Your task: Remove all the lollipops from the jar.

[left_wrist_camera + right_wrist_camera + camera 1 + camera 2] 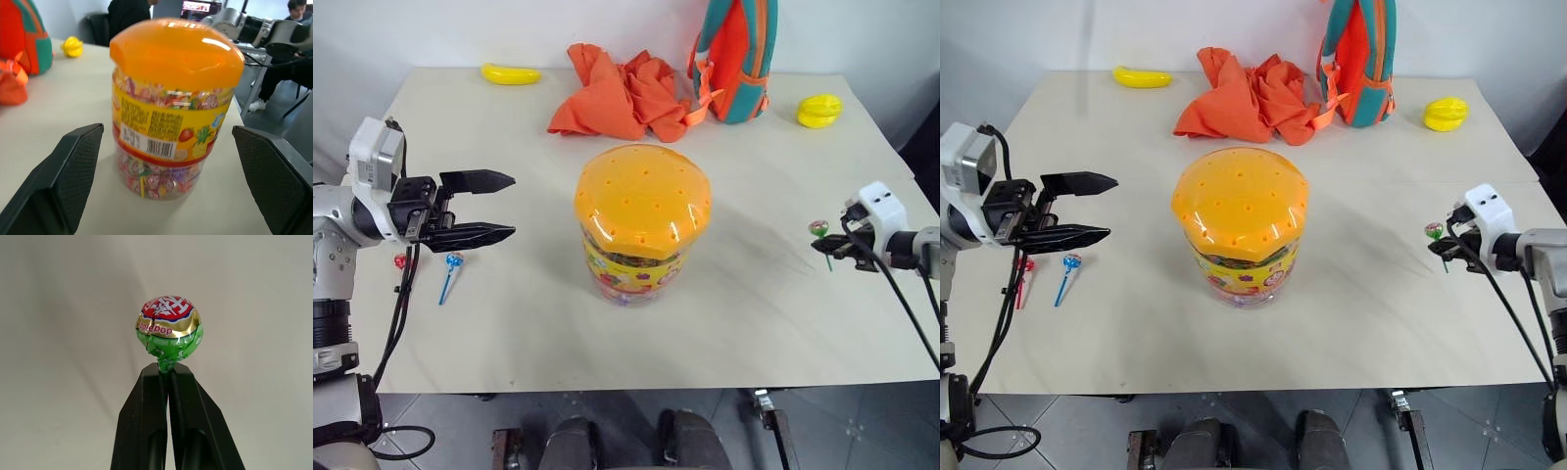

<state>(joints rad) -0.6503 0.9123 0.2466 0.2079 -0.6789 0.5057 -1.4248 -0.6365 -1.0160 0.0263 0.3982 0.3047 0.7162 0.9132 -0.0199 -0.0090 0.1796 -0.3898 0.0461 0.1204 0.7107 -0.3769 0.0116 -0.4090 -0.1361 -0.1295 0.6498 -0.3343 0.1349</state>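
Pinching the green lollipop by its stick, right claw.

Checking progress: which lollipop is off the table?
The green-wrapped lollipop, pinched in the right tool; the red and blue ones lie flat.
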